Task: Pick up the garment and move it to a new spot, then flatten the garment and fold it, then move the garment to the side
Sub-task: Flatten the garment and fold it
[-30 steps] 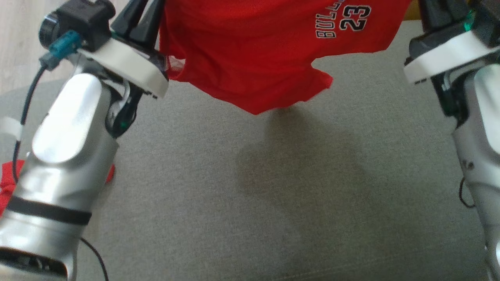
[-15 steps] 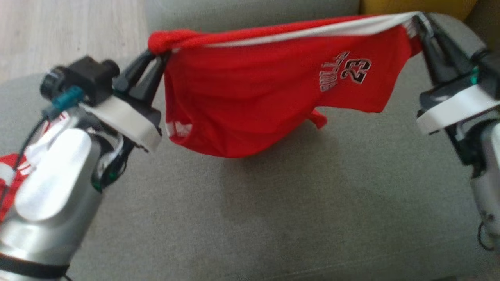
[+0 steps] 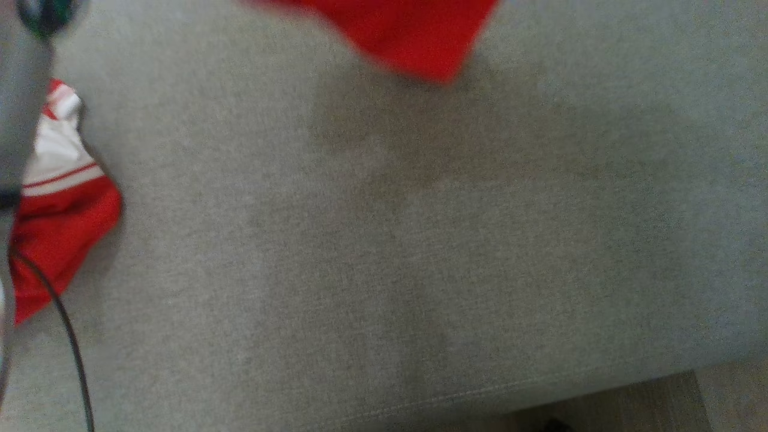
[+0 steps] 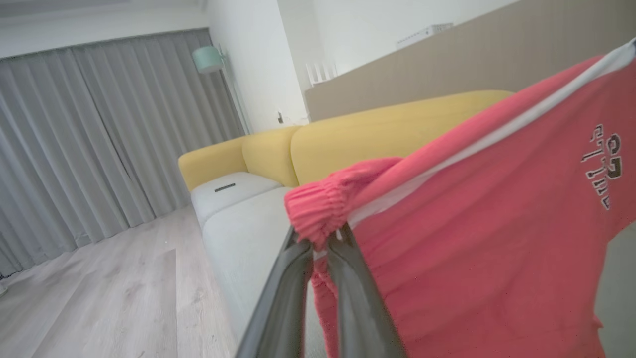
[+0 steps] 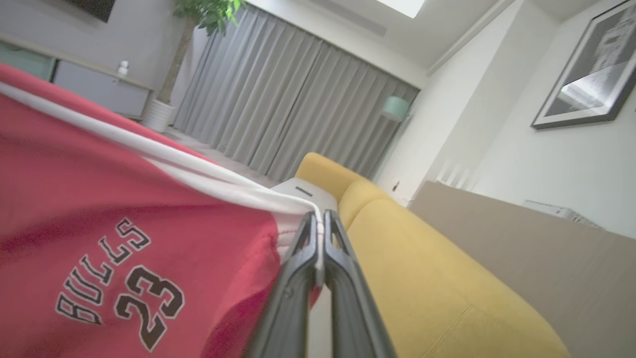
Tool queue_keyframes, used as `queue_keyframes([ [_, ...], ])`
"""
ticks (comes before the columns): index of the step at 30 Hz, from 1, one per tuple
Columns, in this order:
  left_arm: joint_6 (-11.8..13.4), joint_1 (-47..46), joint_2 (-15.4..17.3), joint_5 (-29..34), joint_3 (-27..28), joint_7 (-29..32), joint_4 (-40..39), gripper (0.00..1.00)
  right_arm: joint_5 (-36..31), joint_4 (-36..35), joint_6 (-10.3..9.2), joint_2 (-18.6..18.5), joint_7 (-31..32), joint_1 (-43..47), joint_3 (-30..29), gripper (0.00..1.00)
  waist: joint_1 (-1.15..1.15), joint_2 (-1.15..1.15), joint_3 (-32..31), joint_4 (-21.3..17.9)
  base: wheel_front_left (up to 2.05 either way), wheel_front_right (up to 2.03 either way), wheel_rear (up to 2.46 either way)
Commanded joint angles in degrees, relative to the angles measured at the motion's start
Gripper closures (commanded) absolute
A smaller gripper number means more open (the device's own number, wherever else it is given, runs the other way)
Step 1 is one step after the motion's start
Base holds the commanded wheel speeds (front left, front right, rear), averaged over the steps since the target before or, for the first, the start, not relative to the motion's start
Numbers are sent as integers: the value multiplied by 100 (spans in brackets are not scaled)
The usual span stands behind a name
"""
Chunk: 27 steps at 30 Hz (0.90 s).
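As the red Bulls shorts (image 4: 472, 238) hang in the air above the grey seat cushion (image 3: 420, 270), they are stretched between both grippers along an edge trimmed with a white stripe. The left gripper (image 4: 320, 242) has its two dark fingers pressed together on the gathered elastic band at one end of that edge, and a bunch of red fabric puffs out above the tips. The right gripper (image 5: 319, 219) pinches the other end, its fingers squeezed tight with the white trim sandwiched between them. Black-and-white lettering, "BULLS 23", sits on the panel nearer the right gripper.

From the head view, the blurred lowest fold of the shorts dips in at the top edge. It appears clear of the cushion, with a soft shadow (image 3: 408, 138) on the upholstery below it. At the cushion's left side lies a crumpled red-and-white garment (image 3: 60, 234), partly behind the pale left forearm (image 3: 18, 120). A black cable (image 3: 66, 342) loops down across that garment's lower corner.

Farther out, a yellow sofa back (image 5: 422, 278) runs behind the seat. Grey curtains (image 4: 99, 139) cover the far wall, and a mint lamp shade (image 4: 207, 58) stands beside them over a pale wood floor (image 4: 109, 298). A framed picture (image 5: 581, 74) hangs on the white wall, and a potted plant (image 5: 208, 12) stands near the curtains.
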Motion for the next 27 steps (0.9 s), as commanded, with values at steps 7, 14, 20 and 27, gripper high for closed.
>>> queue_keyframes([
  [7, -12, -1296, -232, 130, 273, -849, 1008, 100, -749, 1342, -6, 330, -1069, -1327, -735, 100, -2, 0, 609, 119, 0, 0, 0],
  [14, -30, -459, -690, 11, -97, -991, 1399, 100, -901, 1918, -6, 630, -1189, -348, -692, 100, -2, 0, 517, 290, 0, 0, 0],
  [20, -32, 961, -632, -153, -577, -994, 1046, 100, -465, 2104, -6, 472, -1191, 887, 108, 100, -2, 0, 267, 342, 0, 0, 0],
  [27, -33, 2265, -361, -304, -1024, -995, 807, 100, 370, 2184, -6, -135, -1192, 1733, 1331, 100, -2, 0, -189, 351, 0, 0, 0],
])
